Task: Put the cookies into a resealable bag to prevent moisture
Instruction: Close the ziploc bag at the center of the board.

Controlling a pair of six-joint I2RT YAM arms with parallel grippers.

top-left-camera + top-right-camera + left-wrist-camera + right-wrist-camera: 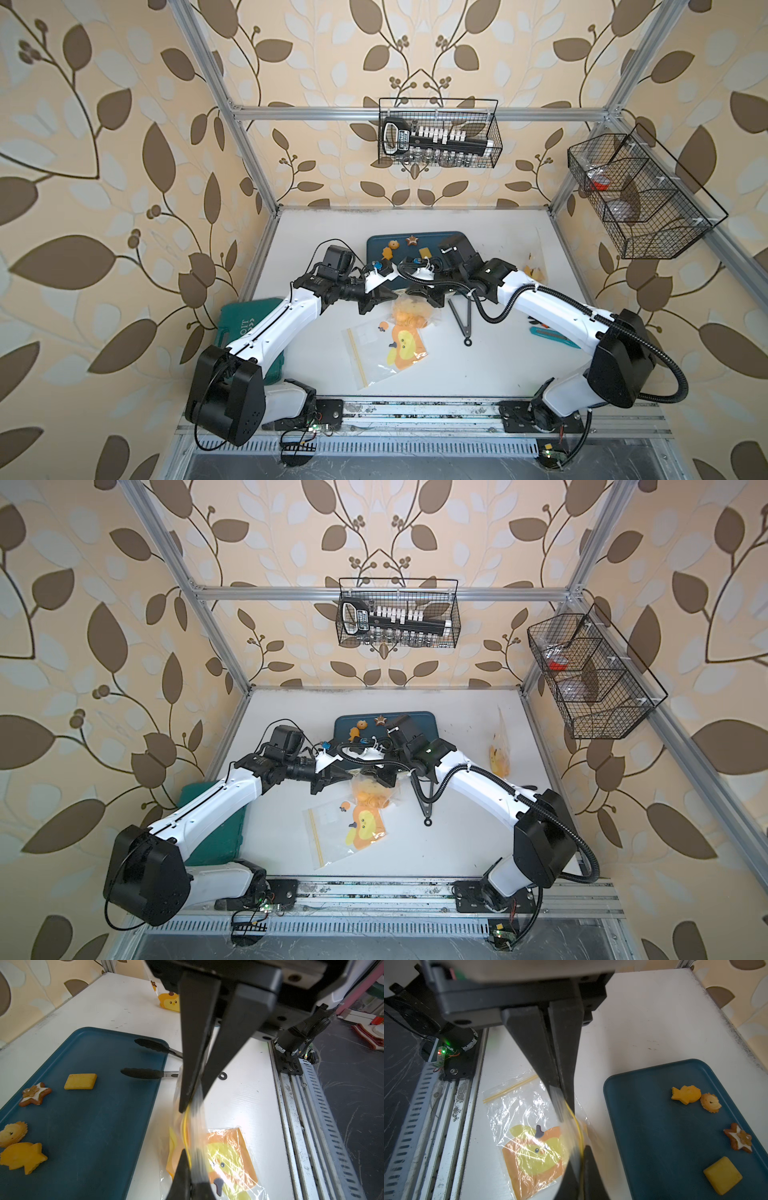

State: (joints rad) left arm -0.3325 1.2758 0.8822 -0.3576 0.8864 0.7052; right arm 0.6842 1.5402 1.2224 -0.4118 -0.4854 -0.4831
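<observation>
While the left claw [190, 1103] and right claw [562, 1105] are both clenched on the yellow zip strip of a clear, crinkled plastic bag [197, 1126], that strip is stretched lengthwise from claw to claw. Orange-yellow cookies [405, 318] are bunched inside the bag. On the smooth blue tray [93, 1126] a square [80, 1081], an iced star [35, 1094], a frilled round [12, 1133] and a fish [22, 1157] are laid flat.
</observation>
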